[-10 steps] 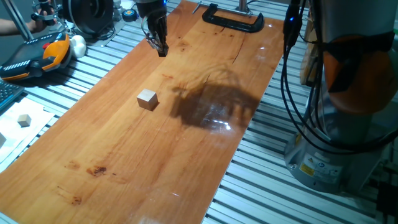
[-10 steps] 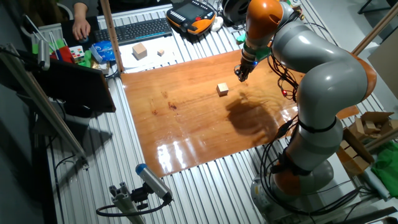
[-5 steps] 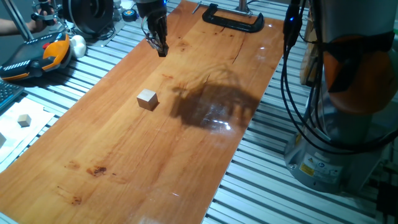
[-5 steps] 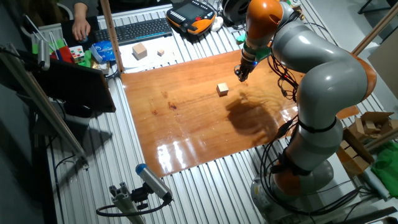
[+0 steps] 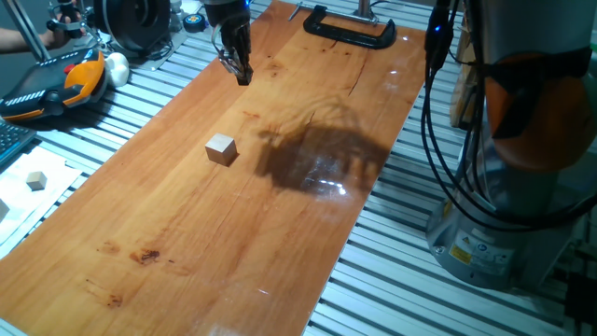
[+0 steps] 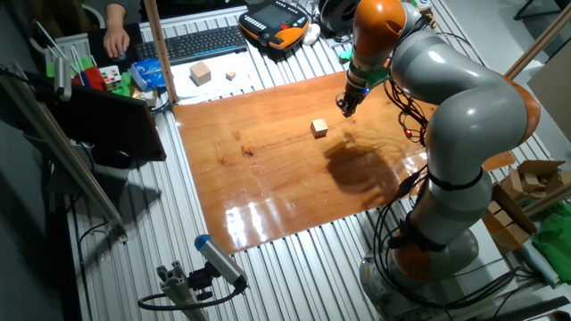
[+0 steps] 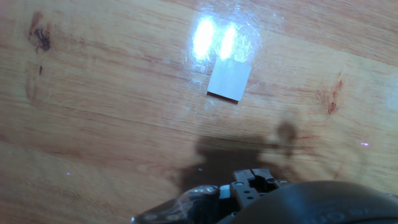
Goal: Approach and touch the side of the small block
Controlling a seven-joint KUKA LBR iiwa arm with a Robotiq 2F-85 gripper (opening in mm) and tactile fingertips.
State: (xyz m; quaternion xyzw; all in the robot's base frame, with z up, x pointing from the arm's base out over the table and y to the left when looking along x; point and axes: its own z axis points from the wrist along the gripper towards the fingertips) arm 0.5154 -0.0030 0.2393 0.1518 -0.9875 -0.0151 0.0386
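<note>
On the slatted metal bench (image 5: 410, 280) lies a big varnished wooden board (image 5: 187, 233), knots and grain showing, w/ the arm's dark shadow mid-board. Grey-and-orange robot arm (image 6: 464, 125) rises from the bench edge in the other fixed view; one fixed view shows only its base and cables.

Black gripper (image 5: 242, 73) hangs tip-down over the far end of the board. Fingers look pressed together at the tip in both fixed views, no gap seen betw. them, nothing pinched. Hand view shows the gripper only at the bottom edge.

Small block (image 5: 221, 148) sits on the board, roughly central, well apart from the gripper and clear of the shadow patch. Plain wooden cube, pale tan top, darker brown sides in one fixed view. Other fixed view has it (image 6: 318, 128) as a small tan cube just short of the gripper. Hand view sees it (image 7: 229, 81) from above: only a pale greyish square face, slightly rotated, next to two bright light glares on the varnish; sides not visible.

Other fixed view alone shows a keyboard (image 6: 207, 43), and a larger cube (image 6: 200, 72) on the bench beyond the board. One fixed view alone shows a black clamp (image 5: 350, 30) at the board's far end; both show a small cube (image 5: 36, 180) off-board.
</note>
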